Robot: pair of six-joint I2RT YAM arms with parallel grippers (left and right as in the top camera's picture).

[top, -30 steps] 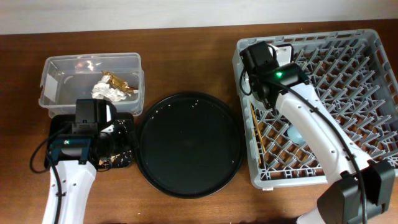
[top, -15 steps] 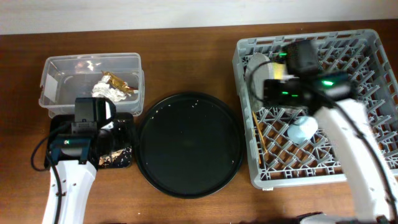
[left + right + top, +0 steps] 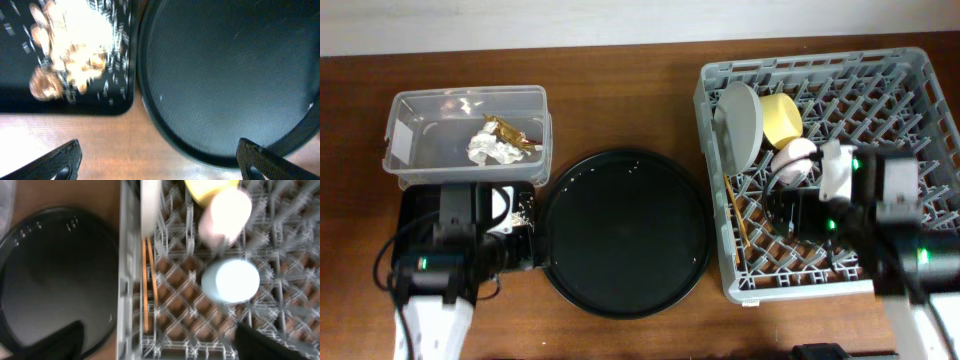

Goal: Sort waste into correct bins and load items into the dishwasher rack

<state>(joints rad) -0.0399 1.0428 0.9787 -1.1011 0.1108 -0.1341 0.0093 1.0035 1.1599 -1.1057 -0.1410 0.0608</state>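
Observation:
The grey dishwasher rack (image 3: pixel 920 90) holds the pale plate (image 3: pixel 742 122) on edge, the yellow bowl (image 3: pixel 782 117), the pink cup (image 3: pixel 792 157) and the chopsticks (image 3: pixel 735 215). The light blue cup (image 3: pixel 230 280) lies near the pink cup (image 3: pixel 227 212). My right gripper (image 3: pixel 808 222) hangs open above the rack's front, holding nothing. The clear tub (image 3: pixel 415 125) contains white paper (image 3: pixel 488 150) and gold foil (image 3: pixel 512 131). Food scraps (image 3: pixel 65 55) lie in the shallow black tray (image 3: pixel 30 97). My left gripper (image 3: pixel 160 165) is open and empty over bare wood, between that tray and the round tray.
A large round black tray (image 3: pixel 625 232) sits between the bins and the rack, with a few specks near its far rim. The rack's left wall (image 3: pixel 127 280) stands close to the round tray's edge (image 3: pixel 60 275). The chopsticks (image 3: pixel 148 280) lie along that wall.
My right gripper has opened and pulled back from the rack's far left corner toward its front, uncovering the plate, bowl and pink cup. The left arm has drawn slightly toward the table's near edge.

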